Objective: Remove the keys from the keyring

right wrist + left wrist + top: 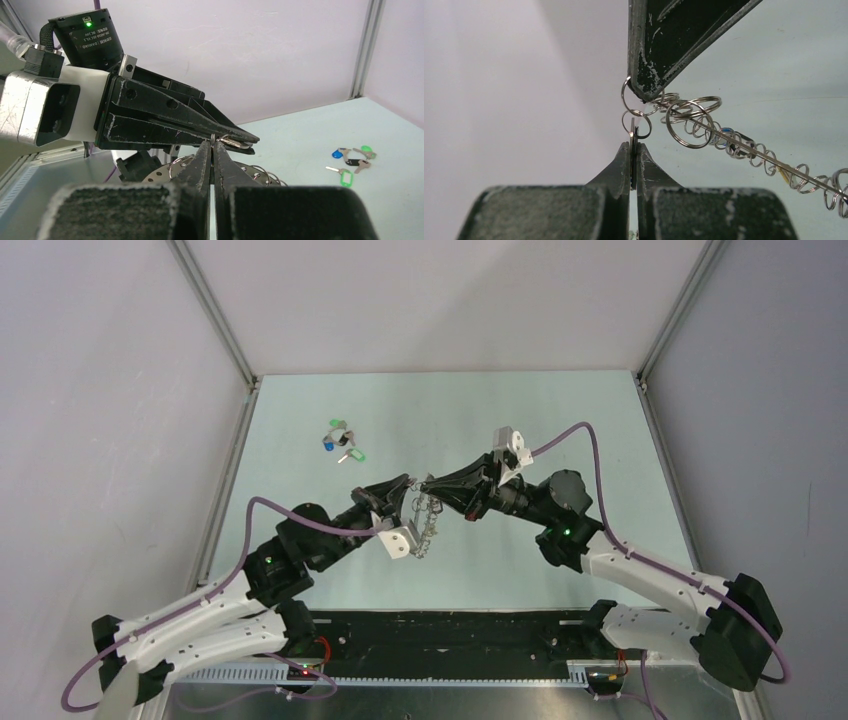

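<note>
The keyring (426, 526), a grey disc fringed with wire loops, hangs in the air between my two grippers. In the left wrist view it shows edge-on (749, 150). My left gripper (634, 144) is shut on a thin flat key; the key's silver blade (236, 144) shows in the right wrist view. My right gripper (212, 146) is shut on a small wire loop (636, 125) joined to that key. The grippers meet tip to tip above the table (424, 485). Several loose keys (340, 440) with green, blue and black tags lie at the far left.
The loose keys also show in the right wrist view (352, 161), on the pale green table (560, 430). Grey walls and metal frame posts (215, 315) close in the table on three sides. A black strip (450, 635) runs along the near edge.
</note>
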`<control>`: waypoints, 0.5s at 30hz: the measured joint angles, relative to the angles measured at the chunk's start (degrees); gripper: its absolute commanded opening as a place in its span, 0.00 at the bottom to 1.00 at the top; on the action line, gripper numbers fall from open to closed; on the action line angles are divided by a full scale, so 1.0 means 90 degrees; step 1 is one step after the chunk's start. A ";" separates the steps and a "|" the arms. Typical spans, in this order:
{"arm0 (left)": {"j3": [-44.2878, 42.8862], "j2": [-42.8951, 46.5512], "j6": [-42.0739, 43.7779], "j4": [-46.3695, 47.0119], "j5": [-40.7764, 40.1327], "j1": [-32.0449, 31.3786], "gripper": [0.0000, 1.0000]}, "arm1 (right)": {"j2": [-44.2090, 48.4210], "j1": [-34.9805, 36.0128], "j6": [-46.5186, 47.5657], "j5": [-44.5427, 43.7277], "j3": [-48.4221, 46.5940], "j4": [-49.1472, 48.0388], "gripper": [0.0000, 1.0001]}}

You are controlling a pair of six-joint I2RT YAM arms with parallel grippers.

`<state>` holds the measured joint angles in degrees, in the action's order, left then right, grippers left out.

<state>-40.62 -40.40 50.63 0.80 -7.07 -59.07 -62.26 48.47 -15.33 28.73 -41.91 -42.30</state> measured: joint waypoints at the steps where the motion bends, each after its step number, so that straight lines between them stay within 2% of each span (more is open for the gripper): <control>1: 0.0000 0.0007 0.0000 0.0000 -0.0010 0.0000 0.00 | -0.0007 -0.0015 -0.0068 0.0027 0.0000 0.0002 0.00; 15: 0.0000 0.0039 0.0002 -0.0005 0.0029 -0.0007 0.00 | -0.0012 -0.0146 -0.1243 0.0338 0.0000 0.0197 0.00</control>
<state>-40.62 -40.05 50.65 0.75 -6.81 -59.13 -62.37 47.16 -26.52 31.77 -41.91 -40.53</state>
